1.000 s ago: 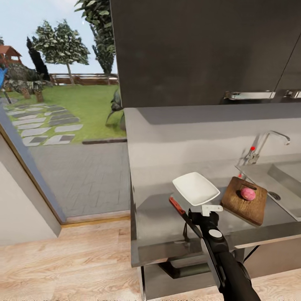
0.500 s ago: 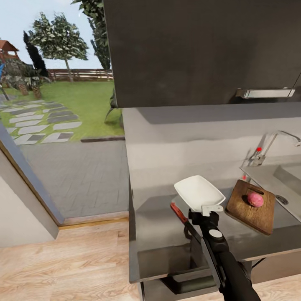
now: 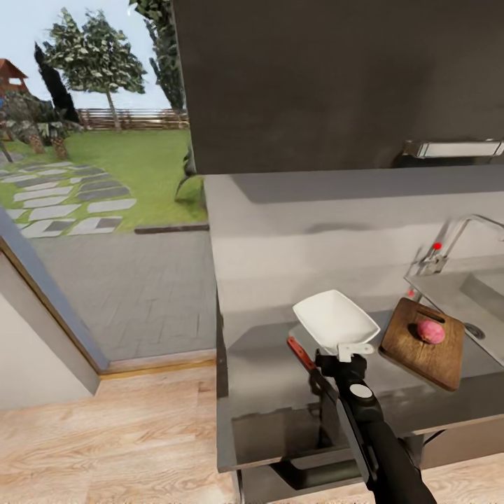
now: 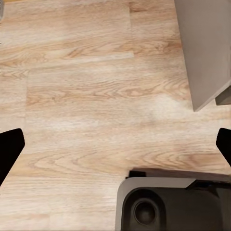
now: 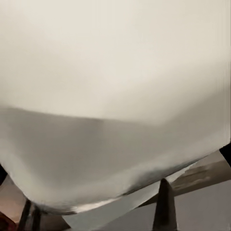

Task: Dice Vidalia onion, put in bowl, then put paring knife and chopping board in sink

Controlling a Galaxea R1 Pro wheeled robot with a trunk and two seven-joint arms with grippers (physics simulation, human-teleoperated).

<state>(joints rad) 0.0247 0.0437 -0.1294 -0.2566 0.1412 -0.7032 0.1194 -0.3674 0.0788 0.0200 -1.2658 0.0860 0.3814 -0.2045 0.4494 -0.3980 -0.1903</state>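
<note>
The right gripper [image 3: 354, 348] is seen open at the near rim of the bowl [image 3: 334, 318], which stands on the tabletop [image 3: 273, 364]. The paring knife [image 3: 302, 353] lies just beside it. The onion [image 3: 430, 332] rests on the chopping board [image 3: 427, 341], next to the sink [image 3: 465, 294]. The right arm is extended forward. The left gripper's fingers [image 4: 9, 147] are spread wide, empty, over the floor [image 4: 96, 86].

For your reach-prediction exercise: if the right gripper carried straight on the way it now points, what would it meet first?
The bowl. In the head view the right gripper sits at the white bowl's near edge, and the right wrist view has the bowl's pale side looming right ahead. Whether it already touches cannot be told.
</note>
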